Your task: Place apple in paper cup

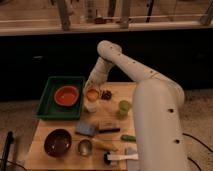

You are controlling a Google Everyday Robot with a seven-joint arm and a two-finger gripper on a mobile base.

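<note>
The apple (92, 94), small and orange-yellow, is at the mouth of the white paper cup (91, 105), which stands upright on the wooden table (50, 125) just right of the green tray. My gripper (92, 84) hangs straight down over the apple, right at its top. I cannot see whether it still grips the fruit. The white arm reaches in from the lower right and bends down over the cup.
A green tray (46, 97) holds an orange bowl (67, 95). A dark reddish-brown clump (106, 94) and a light green cup (123, 107) lie right of the paper cup. In front are a dark bowl (57, 141), metal cup (84, 146), grey sponge (86, 129) and white brush (120, 157).
</note>
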